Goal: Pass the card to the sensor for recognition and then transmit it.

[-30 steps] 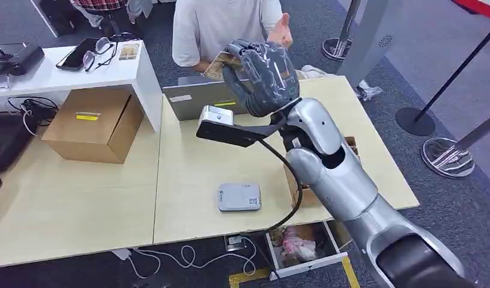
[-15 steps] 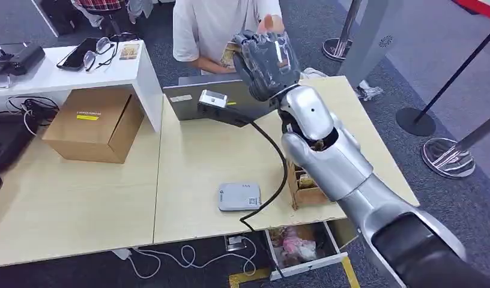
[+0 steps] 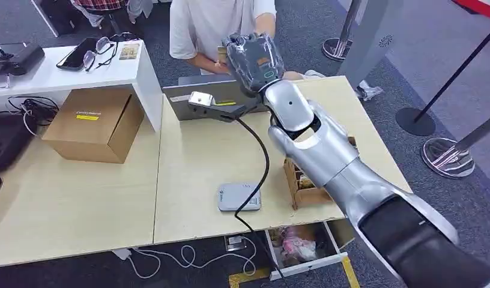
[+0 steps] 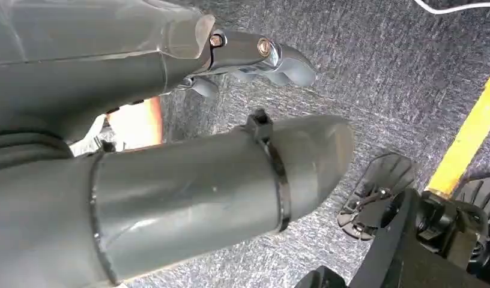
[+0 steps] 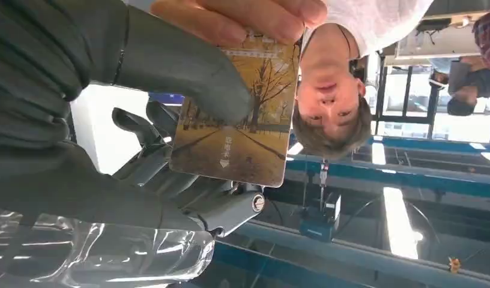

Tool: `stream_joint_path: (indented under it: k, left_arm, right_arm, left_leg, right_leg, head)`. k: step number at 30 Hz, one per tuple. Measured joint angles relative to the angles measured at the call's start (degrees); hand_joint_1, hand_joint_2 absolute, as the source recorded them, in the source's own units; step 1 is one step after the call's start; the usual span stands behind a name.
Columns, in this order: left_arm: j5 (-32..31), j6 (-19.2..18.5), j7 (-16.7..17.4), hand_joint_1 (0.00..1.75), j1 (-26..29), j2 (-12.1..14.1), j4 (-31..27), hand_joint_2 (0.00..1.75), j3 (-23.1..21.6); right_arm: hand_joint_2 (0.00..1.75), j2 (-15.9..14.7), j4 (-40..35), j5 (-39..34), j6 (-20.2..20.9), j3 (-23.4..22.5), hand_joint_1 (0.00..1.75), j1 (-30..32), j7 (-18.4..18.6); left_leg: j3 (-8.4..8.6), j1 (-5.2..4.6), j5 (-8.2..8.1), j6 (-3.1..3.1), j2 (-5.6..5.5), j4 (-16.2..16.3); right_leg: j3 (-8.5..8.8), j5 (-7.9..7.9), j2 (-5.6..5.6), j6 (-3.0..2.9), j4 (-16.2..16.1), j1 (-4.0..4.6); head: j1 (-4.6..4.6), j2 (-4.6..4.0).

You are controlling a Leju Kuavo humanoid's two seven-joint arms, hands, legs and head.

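My right hand (image 3: 253,57) is stretched over the table's far edge toward a person in a white shirt (image 3: 215,21). In the right wrist view its thumb (image 5: 182,66) and fingers pinch a card (image 5: 242,126) printed with yellow autumn trees. The person's fingers (image 5: 242,15) grip the card's other end. A sliver of the card (image 3: 221,55) shows beside the hand from the head. The grey card reader (image 3: 239,197) lies flat near the table's front edge, well behind the hand. My left hand (image 4: 254,54) hangs over grey carpet, holding nothing, its fingers loosely apart.
A grey laptop (image 3: 197,99) stands under my right arm at the table's back edge. A small open cardboard box (image 3: 299,183) sits right of the reader. A larger brown box (image 3: 95,123) is left, below a white shelf (image 3: 62,72). Stanchion bases (image 3: 447,157) stand on the floor at right.
My right arm has reached farther away and leftward toward the person, with the card in its hand. The person's raised hand has come down to the card.
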Motion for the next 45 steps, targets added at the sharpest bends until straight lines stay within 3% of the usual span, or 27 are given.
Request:
stream_joint_path:
  k: [3, 7, 9, 12, 16, 25, 32, 33, 34, 38, 45]
  left_arm:
    - [3.79, -0.96, 0.22, 0.0, 0.14, 0.28, 0.11, 0.0, 0.07]
    - [20.35, -4.07, 2.16, 0.0, 2.96, 0.46, 4.01, 0.0, 4.84]
    - [26.33, -4.24, 1.16, 0.0, 5.97, 0.13, 6.4, 0.0, 8.69]
    - [30.76, -4.04, 0.31, 0.0, 9.39, -0.24, 10.26, 0.0, 12.42]
    - [35.15, -2.82, -0.55, 0.0, 9.95, -0.92, 15.82, 0.0, 16.04]
    - [37.86, -1.29, -0.52, 0.0, 9.76, -2.91, 21.82, 0.0, 20.74]
    - [32.48, -3.82, -1.72, 0.0, 9.44, -1.47, 22.71, 0.0, 20.7]
    - [29.79, -4.96, -2.44, 0.0, 9.18, -0.86, 22.56, 0.0, 19.72]
    - [27.23, -5.79, -2.99, 0.0, 8.74, 0.06, 22.19, 0.0, 18.56]
    - [20.46, -6.56, -3.48, 0.0, 5.01, 3.71, 19.14, 0.0, 12.39]
    - [17.19, -2.71, -1.55, 0.0, 1.9, 4.7, 12.29, 0.0, 3.24]
  right_arm:
    - [1.75, 0.2, 1.97, 0.39, -0.44, 0.11, 1.75, -0.97, 0.5]
    - [1.75, -1.14, 3.5, 1.88, -0.92, -0.64, 1.75, -1.28, 2.69]
    - [1.75, -2.77, 3.52, 3.01, -0.9, -1.48, 1.75, -1.26, 2.67]
    - [1.75, -4.26, 4.07, 4.09, -0.87, -3.19, 1.75, -1.25, 2.34]
    - [1.75, -4.94, 5.4, 4.33, -1.68, -4.61, 1.75, -1.23, 2.1]
    - [1.75, -5.0, 6.17, 4.35, -1.92, -5.07, 1.75, -1.25, 1.66]
    - [1.75, -3.04, 6.65, 3.83, -1.82, -5.03, 1.75, -1.48, -0.39]
    - [1.75, -2.36, 6.85, 3.54, -1.64, -4.96, 1.41, -1.58, -0.92]
    - [1.75, -1.55, 7.02, 3.48, -1.31, -4.88, 0.0, -1.71, -1.16]
    - [1.75, 2.59, 7.06, 3.45, 0.55, -4.13, 0.0, -1.98, -0.03]
    - [1.75, 5.81, 6.02, 3.78, 2.4, -2.89, 0.0, -2.16, 1.03]
  left_leg:
    - [0.0, 0.0, 0.0, 0.0, 0.0, 0.0]
    - [0.06, 0.0, -0.04, 0.0, 0.15, 0.0]
    - [0.04, -0.01, -0.05, 0.02, 0.09, 0.0]
    - [-0.02, -0.01, -0.05, 0.02, 0.03, 0.0]
    - [-0.03, -0.03, -0.05, 0.03, 0.09, 0.0]
    - [-0.04, 0.0, -0.05, 0.01, 0.05, 0.0]
    - [-0.05, 0.07, -0.02, -0.03, 0.03, -0.01]
    - [-0.06, 0.13, -0.01, -0.04, 0.04, -0.01]
    - [-0.06, 0.12, 0.0, -0.05, 0.05, 0.0]
    - [-0.06, 0.13, 0.09, -0.21, 0.01, -0.01]
    - [-0.06, 0.15, 0.14, -0.28, 0.03, -0.01]
  right_leg:
    - [0.0, 0.0, 0.0, 0.0, 0.0, 0.0]
    - [0.01, -0.01, 0.16, 0.0, -0.03, 0.0]
    - [0.0, -0.03, 0.11, 0.02, -0.09, 0.04]
    - [0.0, -0.02, 0.06, 0.02, -0.16, 0.04]
    - [-0.01, 0.04, 0.09, 0.06, -0.16, 0.01]
    - [-0.02, 0.0, 0.06, 0.0, -0.13, 0.11]
    - [-0.03, 0.0, 0.05, -0.01, -0.08, 0.14]
    - [-0.04, 0.01, 0.06, -0.02, -0.06, 0.17]
    - [-0.07, 0.02, 0.07, -0.03, -0.04, 0.19]
    - [-0.13, 0.02, 0.06, -0.07, 0.02, 0.21]
    - [-0.12, 0.12, 0.08, -0.21, 0.05, 0.17]
  head:
    - [0.0, 0.0]
    - [-0.04, 0.0]
    - [0.0, 0.0]
    - [0.02, 0.0]
    - [-0.02, 0.0]
    - [-0.02, 0.0]
    - [0.02, 0.0]
    - [0.02, 0.0]
    - [0.02, 0.0]
    - [-0.02, 0.0]
    - [0.0, 0.0]
